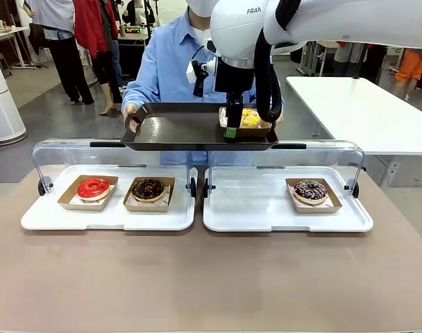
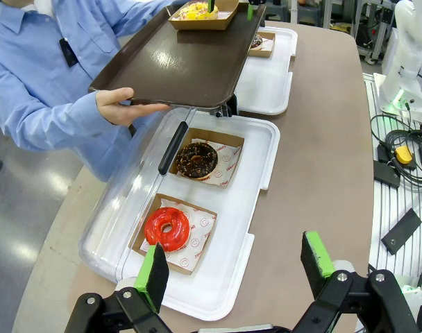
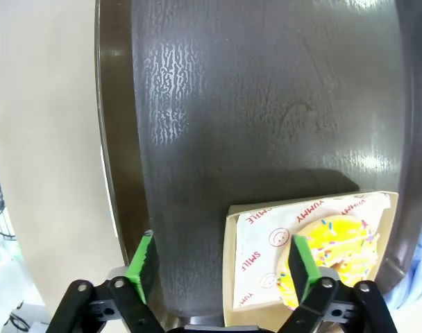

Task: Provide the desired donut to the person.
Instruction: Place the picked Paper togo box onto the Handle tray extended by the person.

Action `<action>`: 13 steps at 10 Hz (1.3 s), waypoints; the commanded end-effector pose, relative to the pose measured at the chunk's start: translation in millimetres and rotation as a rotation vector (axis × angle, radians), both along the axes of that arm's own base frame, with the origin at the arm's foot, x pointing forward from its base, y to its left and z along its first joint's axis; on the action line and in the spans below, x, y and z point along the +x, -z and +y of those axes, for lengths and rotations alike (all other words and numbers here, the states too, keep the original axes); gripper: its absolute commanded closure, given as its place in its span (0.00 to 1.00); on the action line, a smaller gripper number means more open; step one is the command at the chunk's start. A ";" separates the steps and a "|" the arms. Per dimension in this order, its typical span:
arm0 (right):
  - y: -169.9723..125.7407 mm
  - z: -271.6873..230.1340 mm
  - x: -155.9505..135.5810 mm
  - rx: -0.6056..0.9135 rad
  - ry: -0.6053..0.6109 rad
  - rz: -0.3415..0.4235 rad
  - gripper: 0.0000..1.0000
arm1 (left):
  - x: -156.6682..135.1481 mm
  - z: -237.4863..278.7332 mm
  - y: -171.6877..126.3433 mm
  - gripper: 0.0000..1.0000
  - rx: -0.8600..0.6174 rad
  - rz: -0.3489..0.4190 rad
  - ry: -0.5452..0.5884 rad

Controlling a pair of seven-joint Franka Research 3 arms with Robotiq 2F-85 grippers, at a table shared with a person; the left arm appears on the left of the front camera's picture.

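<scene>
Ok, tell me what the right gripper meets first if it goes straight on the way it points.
Probably the cardboard holder of the yellow donut: one finger of the open right gripper hangs over it, the other over the bare dark tray that the person holds. Depth is hard to judge.

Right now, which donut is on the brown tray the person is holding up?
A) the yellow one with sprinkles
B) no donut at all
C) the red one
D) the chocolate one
A: the yellow donut sits in its paper box on the brown tray that the person holds, while the red donut and the chocolate donut lie down on the table.
</scene>
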State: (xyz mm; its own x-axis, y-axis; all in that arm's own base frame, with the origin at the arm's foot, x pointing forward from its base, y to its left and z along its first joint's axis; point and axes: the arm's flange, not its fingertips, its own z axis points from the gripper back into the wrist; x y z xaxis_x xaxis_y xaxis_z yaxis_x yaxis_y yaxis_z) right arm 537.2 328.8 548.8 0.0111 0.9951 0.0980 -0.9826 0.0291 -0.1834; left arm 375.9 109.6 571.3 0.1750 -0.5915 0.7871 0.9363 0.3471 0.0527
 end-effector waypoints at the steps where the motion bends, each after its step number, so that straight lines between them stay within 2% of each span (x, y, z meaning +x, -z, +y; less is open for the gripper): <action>1: -2.9 0.8 2.0 0.014 -0.025 -0.003 0.00 | -0.5 -0.5 -0.7 0.00 -0.014 -0.001 0.000; 2: -5.3 0.1 -1.2 0.025 -0.022 -0.014 0.00 | -0.5 -0.5 -0.7 0.00 -0.014 -0.001 0.000; 4: -17.3 -0.9 -25.7 0.059 -0.057 0.041 0.00 | -0.5 -0.5 -0.7 0.00 -0.014 -0.001 0.000; 5: -27.8 -7.0 -47.0 0.069 -0.061 0.076 0.00 | -0.5 -0.5 -0.7 0.00 -0.014 -0.001 0.000; 7: -47.5 -30.7 -101.2 0.067 -0.088 0.077 0.00 | -0.5 -0.5 -0.7 0.00 -0.014 -0.001 0.000; 10: -46.6 -72.2 -165.3 0.036 -0.111 0.068 0.00 | -0.5 -0.5 -0.7 0.00 -0.014 -0.001 0.000; 11: -41.0 -85.9 -175.7 0.021 -0.106 0.065 0.00 | -0.5 -0.5 -0.7 0.00 -0.014 -0.001 0.000; 13: -31.2 -116.9 -176.4 0.015 -0.030 0.071 0.00 | -0.5 -0.5 -0.7 0.00 -0.014 -0.001 0.000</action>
